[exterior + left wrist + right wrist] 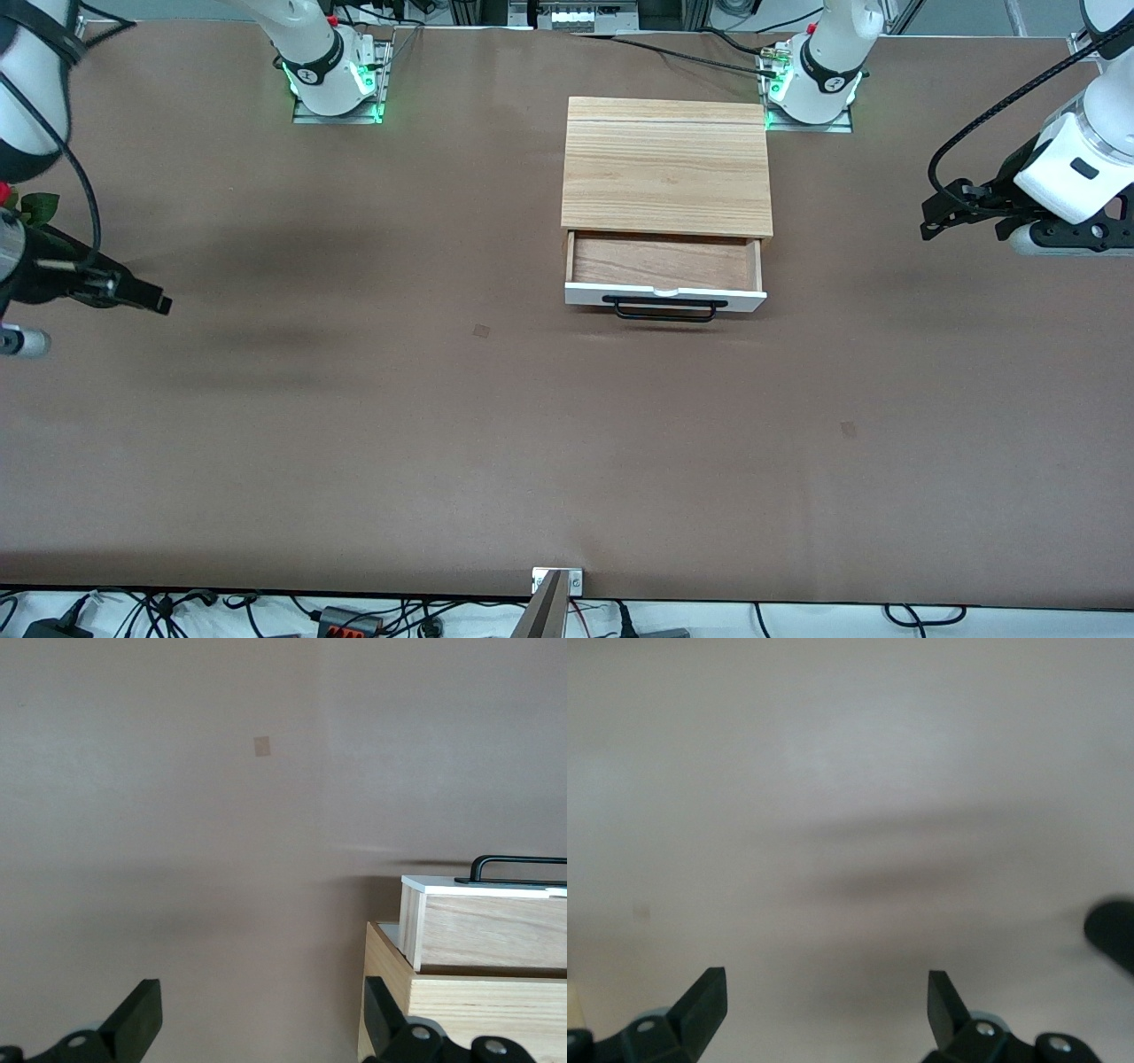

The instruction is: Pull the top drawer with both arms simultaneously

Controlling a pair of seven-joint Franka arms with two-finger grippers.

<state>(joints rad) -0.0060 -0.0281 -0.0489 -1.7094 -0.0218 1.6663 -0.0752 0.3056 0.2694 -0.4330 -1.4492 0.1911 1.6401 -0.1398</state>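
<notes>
We see the drawer (664, 266) pulled partly out of the cabinet (664, 164), its front facing the front camera. Its long handle (666, 309) runs from one arm's end toward the other's. The left gripper (930, 217) and right gripper (159, 301) hang spread wide over bare table (443, 425), well apart from the drawer.

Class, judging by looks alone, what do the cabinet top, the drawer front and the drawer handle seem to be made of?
Cabinet top: light wood or veneer, matte, visible streaky grain.
Drawer front: smooth white panel, probably painted or laminated board.
Handle: thin black bar, likely coated metal; plastic is possible.
</notes>
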